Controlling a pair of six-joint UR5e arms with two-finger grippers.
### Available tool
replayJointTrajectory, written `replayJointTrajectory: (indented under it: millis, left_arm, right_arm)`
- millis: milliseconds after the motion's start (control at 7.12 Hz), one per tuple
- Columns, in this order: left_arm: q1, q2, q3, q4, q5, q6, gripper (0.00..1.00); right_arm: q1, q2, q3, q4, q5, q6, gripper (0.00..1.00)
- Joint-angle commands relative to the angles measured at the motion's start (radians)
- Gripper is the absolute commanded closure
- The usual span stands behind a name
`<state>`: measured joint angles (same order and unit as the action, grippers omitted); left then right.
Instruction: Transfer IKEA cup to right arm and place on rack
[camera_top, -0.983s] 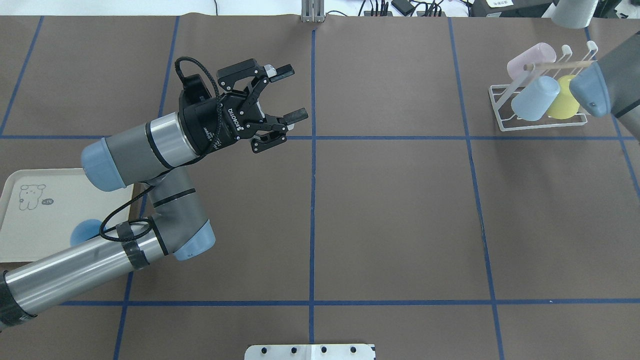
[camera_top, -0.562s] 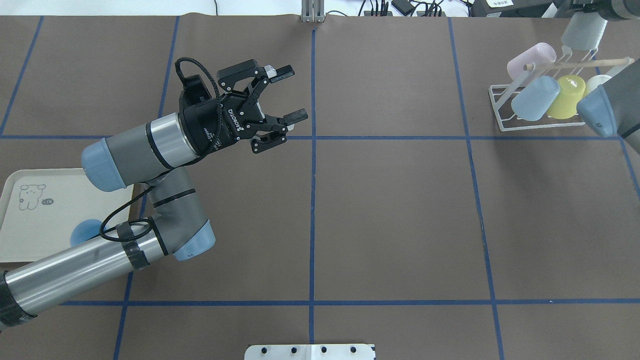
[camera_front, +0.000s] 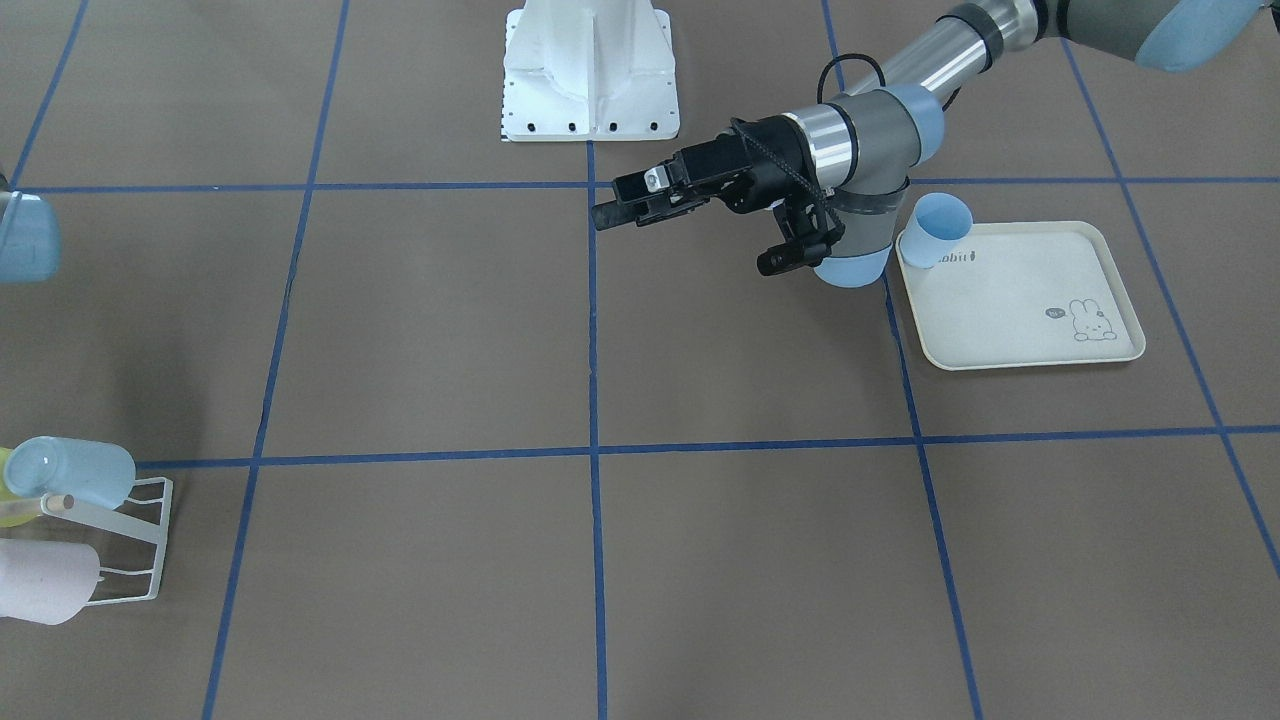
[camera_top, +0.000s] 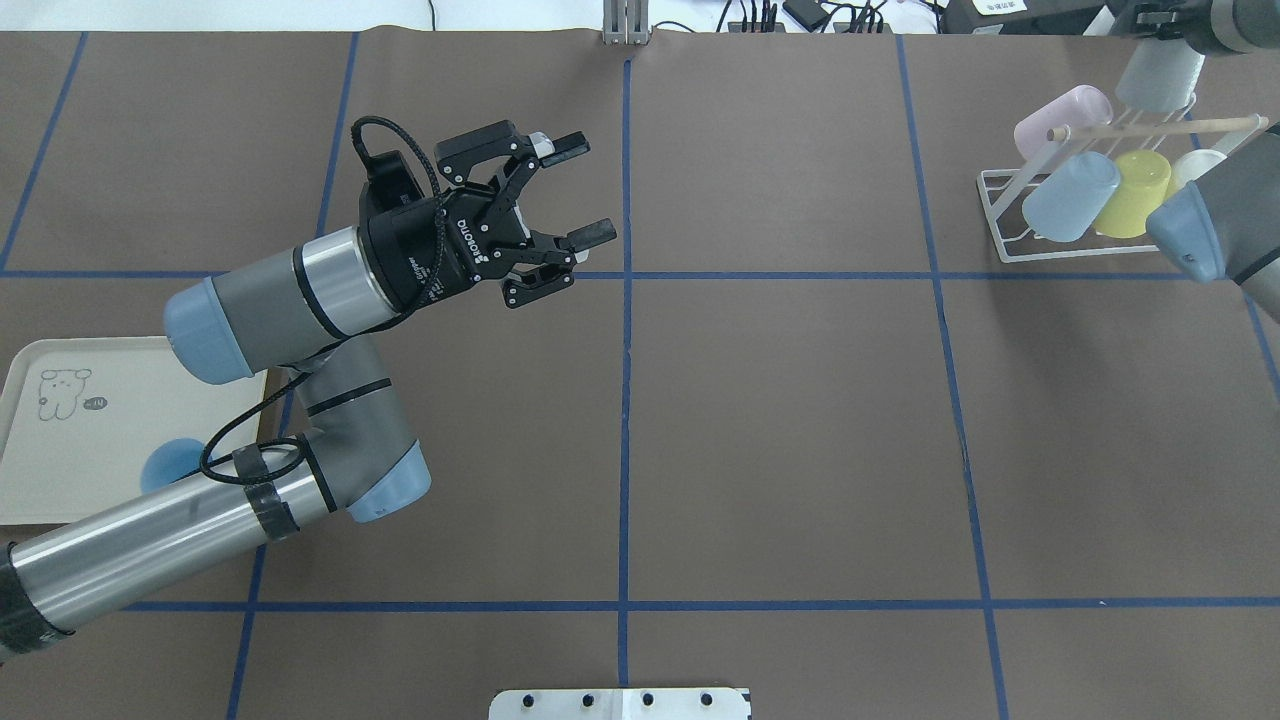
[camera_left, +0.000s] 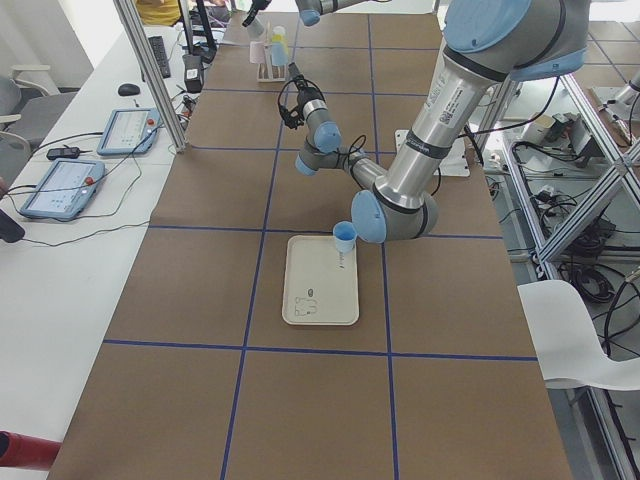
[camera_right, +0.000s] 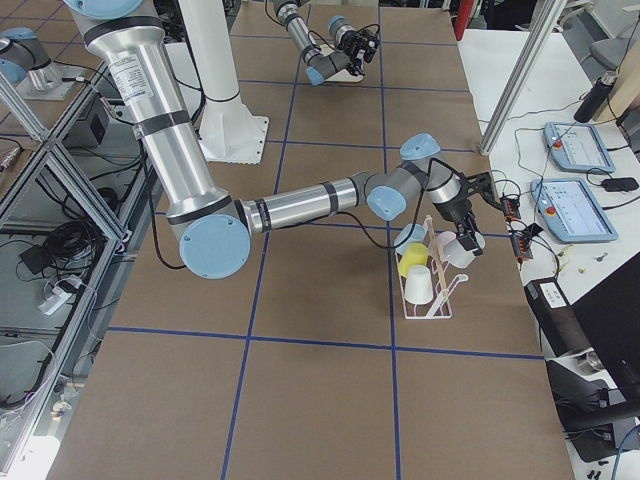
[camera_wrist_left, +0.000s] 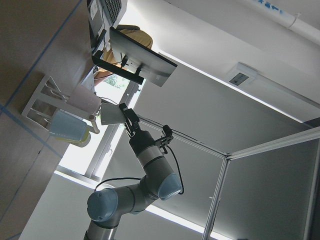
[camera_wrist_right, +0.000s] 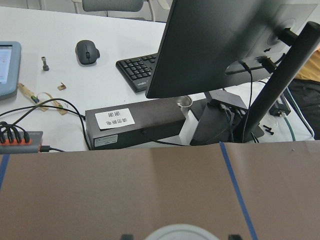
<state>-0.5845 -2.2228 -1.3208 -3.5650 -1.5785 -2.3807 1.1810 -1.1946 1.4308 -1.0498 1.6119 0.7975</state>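
At the far left of the overhead view, a tray (camera_top: 90, 470) is laid on the tabletop (camera_top: 800, 420) on the robot's left, evidently as the pick-up station. A rabbit drawing (camera_top: 62, 392) is printed in one corner. In the front view the letters "abbit" can be read beside a blue cup (camera_front: 940, 228) stood mouth-up at the tray's edge, any letter before them being hidden by it. Further right, the left fingers (camera_top: 592, 232) are held spread and empty above the middle of the tabletop, well apart from everything. This is judged to be the hand-over spot, with that step already done. "ROBOTIQ" is printed in white on the body behind them. At the right, the rack (camera_top: 1022, 178) is set near the far corner, on the robot's right. Racked cups (camera_top: 1068, 198) are slipped over its prongs on either side of the dowel (camera_top: 1110, 129), tilted, it is supposed, so that they would drain. The cup (camera_top: 1160, 75) is grasped by the right fingers (camera_wrist_left: 128, 119), as the left wrist view shows. It is held just beyond the dowel, over the rack's far side, presumably to be lined up with a free prong. Whether a prong is touched cannot be told. A label (camera_wrist_right: 115, 120) on a black box (camera_wrist_right: 150, 125) is seen in the right wrist view, with Chinese writing on it.
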Motion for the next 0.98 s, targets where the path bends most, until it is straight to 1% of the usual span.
replayJointTrajectory:
  millis: [0, 702, 842]
  left_arm:
    - [0.000, 0.000, -0.001, -0.002, 0.000, 0.000, 0.16]
    - [0.000, 0.000, -0.001, -0.003, 0.000, 0.000, 0.16]
    - [0.000, 0.000, -0.001, -0.003, 0.000, 0.000, 0.16]
  right_arm:
    - [-0.014, 0.000, -0.009, 0.002, -0.009, 0.000, 1.00]
    - [-0.026, -0.010, -0.009, 0.002, -0.023, -0.001, 1.00]
    - [-0.026, -0.013, -0.009, 0.002, -0.039, -0.001, 1.00]
